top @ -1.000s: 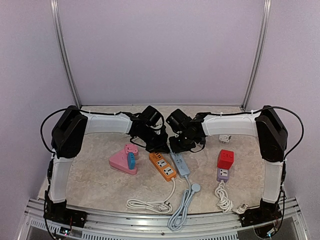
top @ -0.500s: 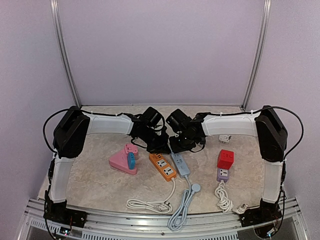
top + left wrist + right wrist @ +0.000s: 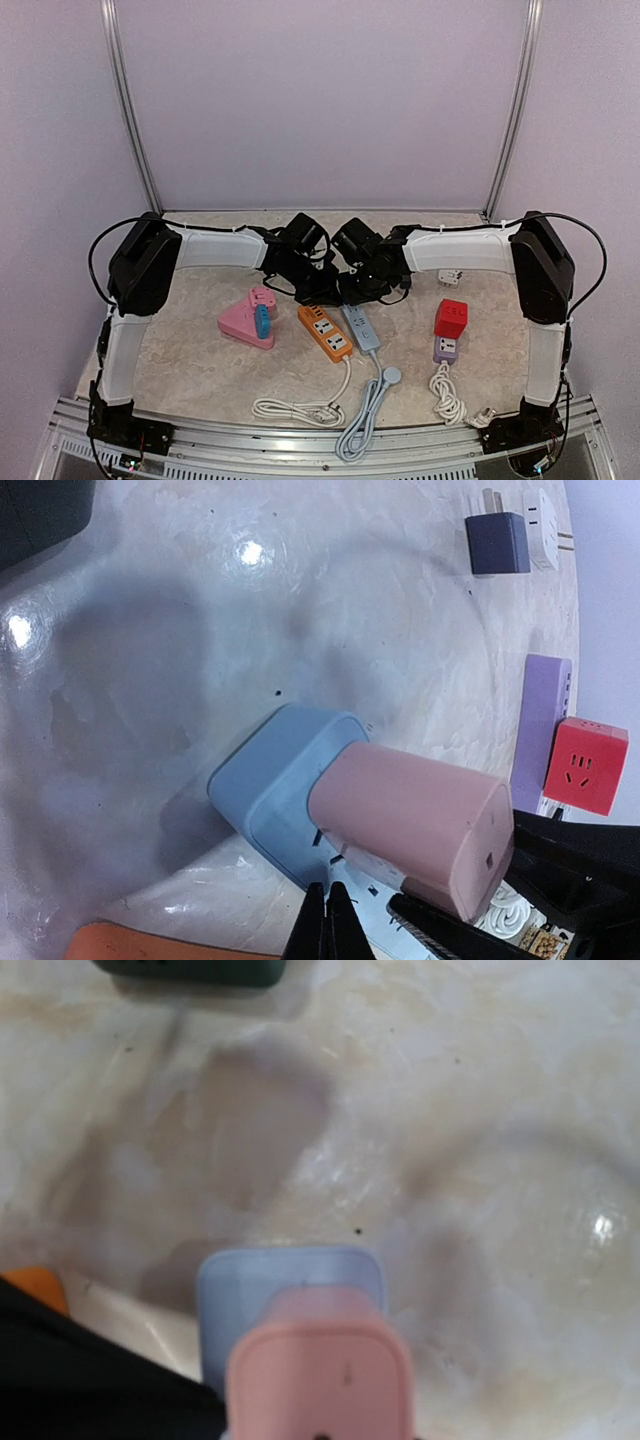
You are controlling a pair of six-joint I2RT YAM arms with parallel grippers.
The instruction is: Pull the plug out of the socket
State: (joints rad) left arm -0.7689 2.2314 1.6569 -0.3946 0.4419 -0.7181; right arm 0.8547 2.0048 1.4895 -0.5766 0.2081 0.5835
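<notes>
Left part of bench: pink wedge socket with a blue plug in it, no arm near it. Next right, orange strip.

Mid-bench, toward the far edge: both arms meet over the far end of the blue-grey strip. Pink plug is seated in that end. It is hidden under the wrists from above but plain in both wrist views.

Left gripper: fingers drawn together to a point, nothing between them, tips at the strip's edge just beside the plug's base. Touching the strip or just above it: cannot tell.

Right gripper: in the left wrist view, black fingers show on either side of the plug's outer end. Clamped or only flanking: cannot tell. Its own camera has the plug midway across at the bottom edge but shows no pads.

Key relation: the plug's long axis stands out from the strip's face and points straight at the right wrist camera, in line with that gripper's reach. Right arm is the one on the plug. Judged pull: back along that axis, away from the strip, with the left tips placed to pin the strip. A sideways tug would likely drag the strip along.

Right part: red cube on purple socket. White adapter lies beyond, toward the far right corner.
</notes>
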